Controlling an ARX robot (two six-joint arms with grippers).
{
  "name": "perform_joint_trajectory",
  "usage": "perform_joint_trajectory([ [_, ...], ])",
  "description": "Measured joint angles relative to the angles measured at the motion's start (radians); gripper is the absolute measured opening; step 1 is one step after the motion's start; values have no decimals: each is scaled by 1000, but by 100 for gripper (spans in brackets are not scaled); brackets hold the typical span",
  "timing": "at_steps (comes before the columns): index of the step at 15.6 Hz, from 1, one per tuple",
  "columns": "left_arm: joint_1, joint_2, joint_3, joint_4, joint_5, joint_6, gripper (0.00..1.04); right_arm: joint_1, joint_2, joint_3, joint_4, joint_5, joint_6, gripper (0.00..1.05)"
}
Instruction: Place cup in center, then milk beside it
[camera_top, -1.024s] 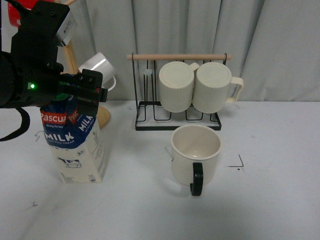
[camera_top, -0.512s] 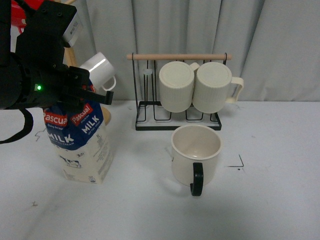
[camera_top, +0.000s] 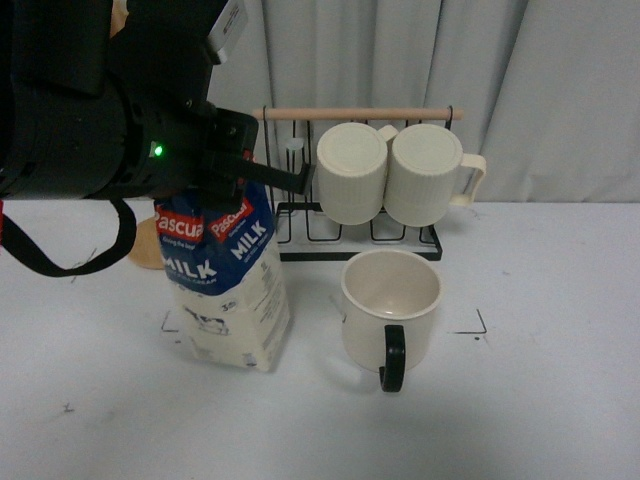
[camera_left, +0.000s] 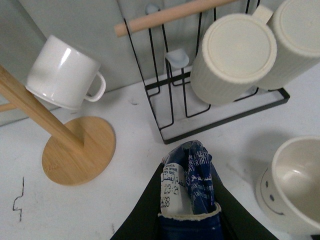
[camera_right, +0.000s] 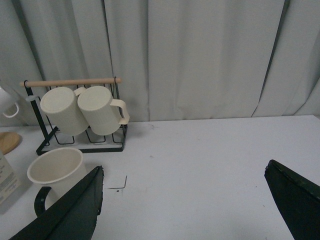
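Observation:
The cup (camera_top: 392, 303), a wide cream mug with a black loop handle, stands upright on the white table in the middle of the front view; it also shows in the right wrist view (camera_right: 52, 170) and at the edge of the left wrist view (camera_left: 295, 182). The milk (camera_top: 228, 290), blue-topped with a cow drawing, is tilted just left of the cup, a small gap between them. My left gripper (camera_left: 187, 200) is shut on the milk's folded top (camera_left: 187, 175). My right gripper (camera_right: 185, 200) is open and empty over bare table, right of the cup.
A black wire rack (camera_top: 300, 215) with a wooden rod holds two ribbed cream mugs (camera_top: 390, 172) behind the cup. A wooden mug tree base (camera_left: 77, 150) with a small white mug (camera_left: 62, 72) stands at the back left. Corner marks (camera_top: 478, 328) are drawn on the table.
My left gripper has carried the milk to the right, from the table's left side to just beside the cup. The cup and rack have not moved.

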Motion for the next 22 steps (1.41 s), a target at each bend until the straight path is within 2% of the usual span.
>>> perform_joint_trajectory([
  [7, -102, 96, 43, 42, -111, -32, 18, 0, 0, 0, 0, 0, 0, 98],
  [14, -126, 130, 73, 16, -177, -109, 18, 0, 0, 0, 0, 0, 0, 98],
  [15, -125, 130, 83, -10, -173, -138, 23, 0, 0, 0, 0, 0, 0, 98],
  [17, -117, 130, 97, -47, -139, -221, 47, 0, 0, 0, 0, 0, 0, 98],
  [20, -105, 116, 84, -64, -76, -314, 70, 0, 0, 0, 0, 0, 0, 98],
  [22, -84, 28, 26, -11, -10, -391, 90, 0, 0, 0, 0, 0, 0, 98],
])
